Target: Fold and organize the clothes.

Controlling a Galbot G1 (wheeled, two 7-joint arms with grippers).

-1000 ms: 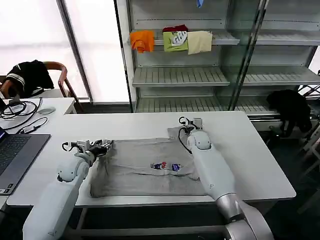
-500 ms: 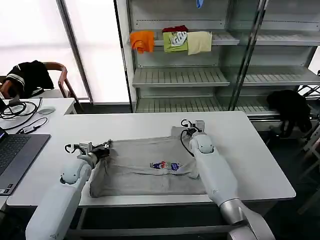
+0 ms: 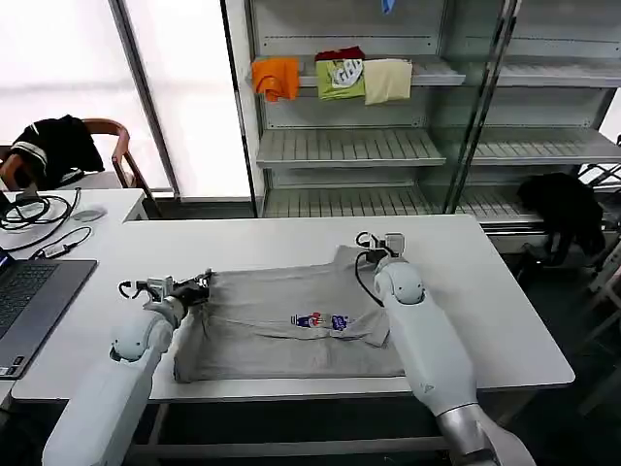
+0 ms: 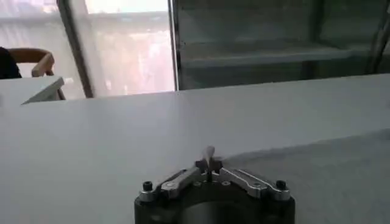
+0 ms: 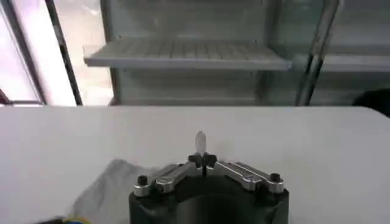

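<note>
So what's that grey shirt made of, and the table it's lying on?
The grey shirt looks like soft knit cotton or a blend: matte, and it creases and drapes. The table seems a hard white laminate or painted board, smooth with a faint sheen; I can't tell which.

Light grey shirt (image 3: 281, 325) spread flat on white table, partly folded, multicoloured chest print facing up.

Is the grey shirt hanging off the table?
No, the grey shirt lies flat on the white table, inside its edges.

lab or test room, white table (image 3: 505, 320), metal shelving (image 3: 349, 146), laptop (image 3: 29, 301) with cables
</note>
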